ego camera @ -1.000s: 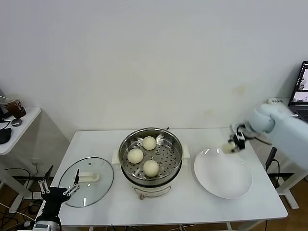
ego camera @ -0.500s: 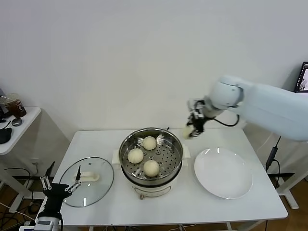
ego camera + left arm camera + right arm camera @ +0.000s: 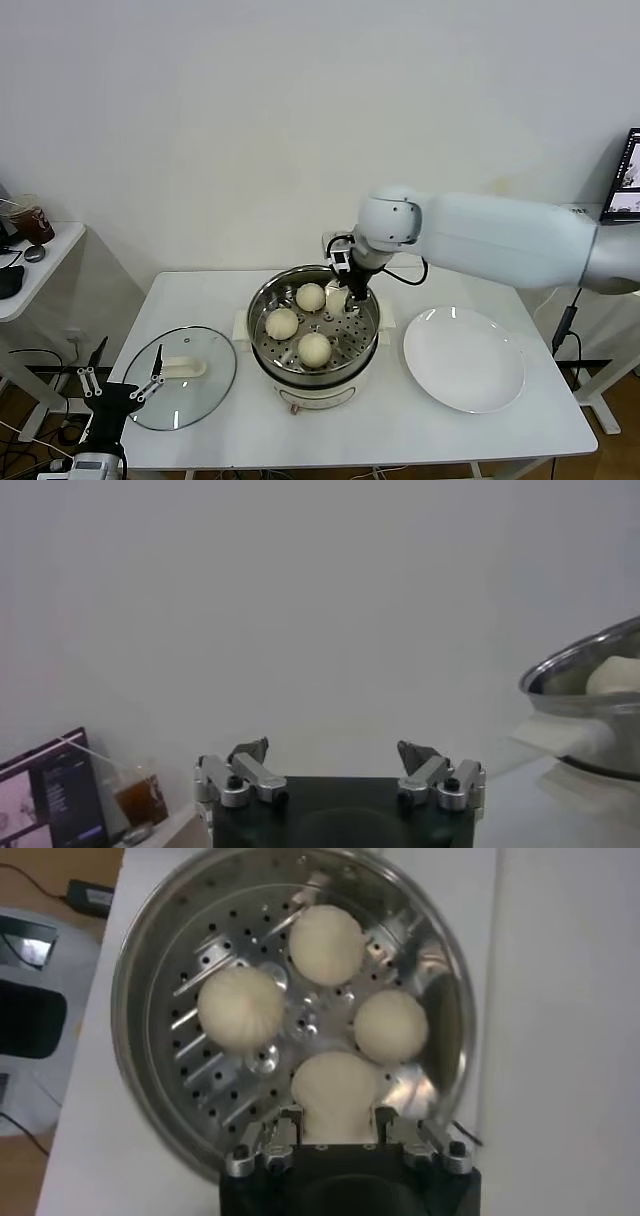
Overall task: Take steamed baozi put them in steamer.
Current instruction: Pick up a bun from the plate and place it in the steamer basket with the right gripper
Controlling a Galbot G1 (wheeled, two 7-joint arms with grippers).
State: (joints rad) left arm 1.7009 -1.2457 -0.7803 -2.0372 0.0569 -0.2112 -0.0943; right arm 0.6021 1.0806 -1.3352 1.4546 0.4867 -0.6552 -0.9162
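My right gripper (image 3: pixel 346 296) reaches over the steamer (image 3: pixel 314 335), fingers clamping the fourth bun (image 3: pixel 335 1091) above three buns (image 3: pixel 326 944) on the tray, as its wrist camera shows, while my left gripper (image 3: pixel 338 771) idles open off the tabletop (image 3: pixel 420 425).

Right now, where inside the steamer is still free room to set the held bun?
Three baozi sit around the steamer's tray centre. Bare perforated tray remains beside the right gripper, which holds the fourth bun. Outside, the white plate is bare.
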